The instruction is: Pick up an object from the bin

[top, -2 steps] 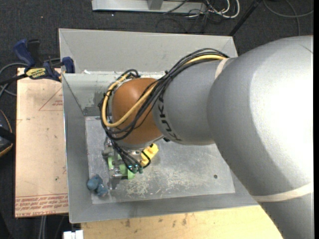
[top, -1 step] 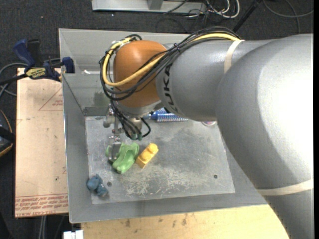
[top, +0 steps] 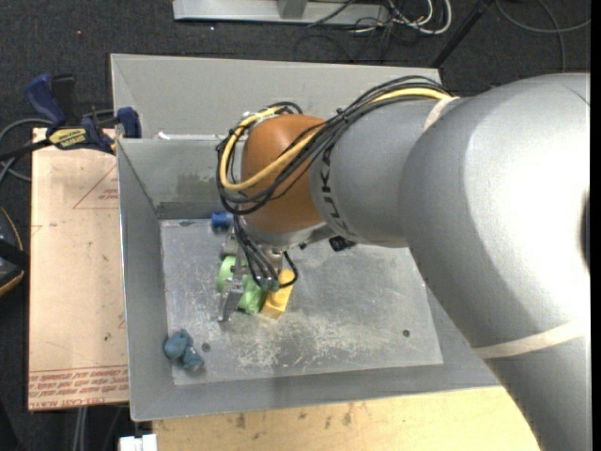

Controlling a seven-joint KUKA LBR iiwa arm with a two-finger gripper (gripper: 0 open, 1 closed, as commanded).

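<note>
Arm: enters from the right, its orange cover (top: 282, 177) and cables (top: 230, 172) hanging over the middle of the bin (top: 141, 252).
Gripper (top: 235, 306): low over the bin floor, left of centre, pointing down at a small cluster of two things.
Gripper state: how far it is open cannot be told, as the wrist hides much of it. Whether it has hold of anything cannot be told either.
Task's thing: a bright green piece (top: 250, 298), of irregular shape, lies right at the gripper, with green showing on both sides of it.
Neighbour: a yellow block (top: 278, 301) touches or lies just beside the green piece on its right.
Other things: a small blue piece (top: 221, 221) sits near the back wall, and a blue-grey lump (top: 181, 349) lies in the front left corner. Only the lump is well apart from the gripper.
Stage (judged): at or about the grasp, with no lift evident.
Risk, double pick: the yellow block lies so close that a closing grip may catch or drag it along.
Risk, slip: the green piece looks uneven, so a grip on one edge could let it twist out on the way up.
Risk, floor contact: the gripper is very low, and any further descent may scrape the metal.
Edges: the sloping left wall stands nearest, but not close.
Open room: bare floor lies to the right and front, and the space straight above is free for a lift.
</note>
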